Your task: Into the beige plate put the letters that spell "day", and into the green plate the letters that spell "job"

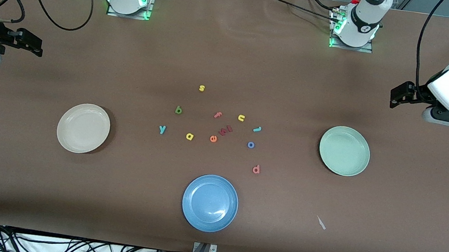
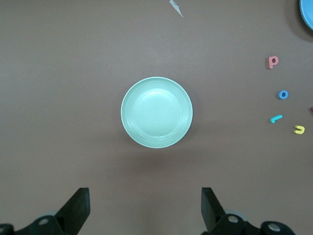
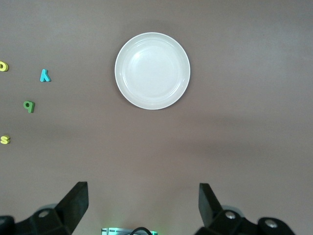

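Front view, left claw and right claw open, empty, partly cropped, dark red letters illegible

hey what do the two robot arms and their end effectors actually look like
Both arms are glossy white with black joint bands and black cables looping off them. Each base sits on a metal plate, glows green at the rim and has a red button. The left end effector and the right end effector are black, with two wedge-shaped black fingers and silver screws in the mount. A blue light shows by the right wrist.
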`<move>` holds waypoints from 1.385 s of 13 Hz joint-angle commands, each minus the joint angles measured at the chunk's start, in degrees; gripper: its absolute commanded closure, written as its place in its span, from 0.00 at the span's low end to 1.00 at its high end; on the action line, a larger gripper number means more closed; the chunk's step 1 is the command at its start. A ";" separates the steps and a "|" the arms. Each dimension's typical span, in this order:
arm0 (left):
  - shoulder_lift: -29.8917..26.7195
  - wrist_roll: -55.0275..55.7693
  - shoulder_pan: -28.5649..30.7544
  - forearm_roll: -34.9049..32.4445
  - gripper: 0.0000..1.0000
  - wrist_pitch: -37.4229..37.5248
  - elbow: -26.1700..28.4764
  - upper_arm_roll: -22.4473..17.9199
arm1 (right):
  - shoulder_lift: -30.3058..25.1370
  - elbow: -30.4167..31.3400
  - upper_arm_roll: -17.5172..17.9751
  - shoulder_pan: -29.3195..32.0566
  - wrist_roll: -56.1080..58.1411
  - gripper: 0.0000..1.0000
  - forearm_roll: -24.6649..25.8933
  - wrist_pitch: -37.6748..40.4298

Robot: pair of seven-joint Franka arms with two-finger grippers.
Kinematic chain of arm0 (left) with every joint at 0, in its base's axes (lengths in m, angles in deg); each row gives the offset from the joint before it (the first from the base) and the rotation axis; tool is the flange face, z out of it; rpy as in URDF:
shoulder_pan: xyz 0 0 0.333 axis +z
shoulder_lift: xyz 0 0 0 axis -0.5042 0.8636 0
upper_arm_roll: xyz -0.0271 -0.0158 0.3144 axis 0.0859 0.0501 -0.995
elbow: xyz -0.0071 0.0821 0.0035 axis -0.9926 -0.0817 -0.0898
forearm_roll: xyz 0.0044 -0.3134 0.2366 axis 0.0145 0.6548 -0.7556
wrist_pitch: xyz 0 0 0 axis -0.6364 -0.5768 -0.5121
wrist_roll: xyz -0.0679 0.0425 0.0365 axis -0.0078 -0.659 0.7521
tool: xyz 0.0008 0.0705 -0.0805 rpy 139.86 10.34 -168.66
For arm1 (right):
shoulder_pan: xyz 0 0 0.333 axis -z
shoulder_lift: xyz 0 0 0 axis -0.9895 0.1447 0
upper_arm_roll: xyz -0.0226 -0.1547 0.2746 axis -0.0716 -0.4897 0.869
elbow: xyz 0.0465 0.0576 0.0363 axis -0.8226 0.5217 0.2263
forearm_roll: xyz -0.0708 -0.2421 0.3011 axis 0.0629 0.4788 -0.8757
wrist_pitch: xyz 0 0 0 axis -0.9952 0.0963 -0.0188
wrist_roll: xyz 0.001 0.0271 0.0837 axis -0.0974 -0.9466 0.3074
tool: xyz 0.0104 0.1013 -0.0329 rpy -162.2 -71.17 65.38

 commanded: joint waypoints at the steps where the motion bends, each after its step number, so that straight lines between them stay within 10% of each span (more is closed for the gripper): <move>1: 0.74 -1.00 0.32 0.98 0.00 0.41 -0.90 0.22 | 0.31 -1.21 0.20 -0.25 0.02 0.00 0.08 1.18; 8: 2.41 -1.00 -0.73 1.25 0.00 -0.64 -0.73 0.57 | 3.55 -1.39 0.90 -3.41 -0.08 0.00 -1.31 0.04; 13: 6.53 -0.56 -2.23 1.77 0.00 -2.84 -0.99 3.63 | 19.18 -4.71 2.31 -10.88 -0.95 0.00 -0.35 -6.00; 18: 13.82 -0.12 -3.63 1.25 0.00 -6.45 -1.87 9.45 | 30.69 -4.28 2.66 -14.39 -11.21 0.00 -14.41 -24.26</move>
